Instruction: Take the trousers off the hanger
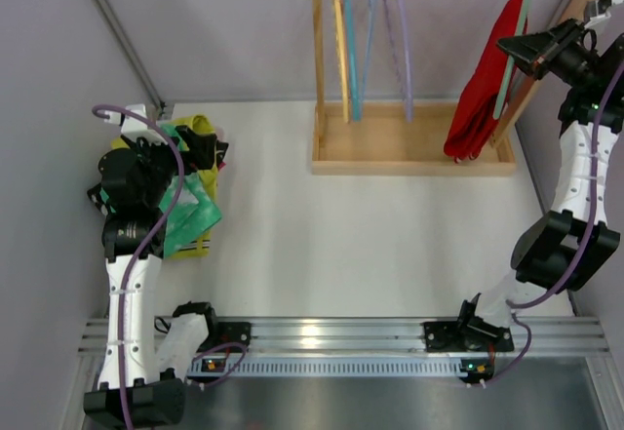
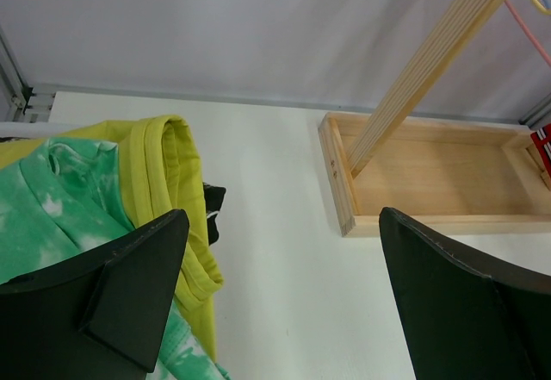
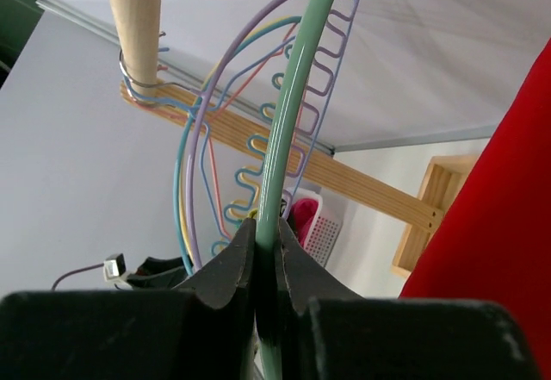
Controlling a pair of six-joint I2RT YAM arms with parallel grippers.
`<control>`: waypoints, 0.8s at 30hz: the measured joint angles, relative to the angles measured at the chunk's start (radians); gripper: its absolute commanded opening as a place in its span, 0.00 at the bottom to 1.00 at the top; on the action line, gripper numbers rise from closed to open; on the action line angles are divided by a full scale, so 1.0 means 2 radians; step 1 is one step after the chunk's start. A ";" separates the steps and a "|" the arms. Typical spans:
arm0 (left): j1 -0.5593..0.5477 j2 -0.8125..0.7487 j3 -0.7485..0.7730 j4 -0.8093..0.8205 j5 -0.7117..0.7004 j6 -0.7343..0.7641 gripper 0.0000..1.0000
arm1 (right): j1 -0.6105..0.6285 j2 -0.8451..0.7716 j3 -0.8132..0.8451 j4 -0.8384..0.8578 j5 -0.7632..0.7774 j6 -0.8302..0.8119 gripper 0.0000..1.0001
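The red trousers point(image 1: 480, 98) hung on the green hanger point(image 3: 288, 121), their lower end over the rack's wooden tray point(image 1: 390, 147). The right gripper point(image 3: 265, 255) was clamped on that hanger. The yellow trousers point(image 2: 164, 173) and green trousers point(image 2: 52, 199) lay piled at the left, under the wide-open left gripper point(image 2: 284, 233).

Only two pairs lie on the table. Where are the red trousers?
Top view: the red trousers hang from the green hanger at the wooden rack's right end, by the right gripper.
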 measured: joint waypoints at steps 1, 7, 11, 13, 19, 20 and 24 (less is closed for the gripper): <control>0.000 0.000 0.000 0.000 0.000 0.001 0.99 | 0.000 0.004 0.000 0.010 -0.003 0.009 0.00; -0.001 0.000 0.000 0.000 0.002 0.000 0.99 | 0.000 0.031 0.016 0.067 -0.019 0.062 0.00; -0.001 -0.001 0.000 0.000 0.002 -0.003 0.98 | 0.000 0.035 0.018 0.095 -0.023 0.097 0.00; -0.001 -0.003 0.000 0.000 0.002 -0.004 0.99 | 0.000 0.035 0.021 0.101 -0.023 0.111 0.00; -0.002 -0.014 0.000 0.000 0.002 -0.006 0.99 | 0.000 0.035 0.051 0.121 -0.027 0.138 0.00; -0.002 -0.014 0.000 0.000 0.002 -0.006 0.99 | 0.000 0.035 0.056 0.126 -0.026 0.141 0.00; -0.002 -0.016 0.000 0.000 0.002 -0.005 0.99 | 0.000 0.035 0.066 0.132 -0.027 0.145 0.00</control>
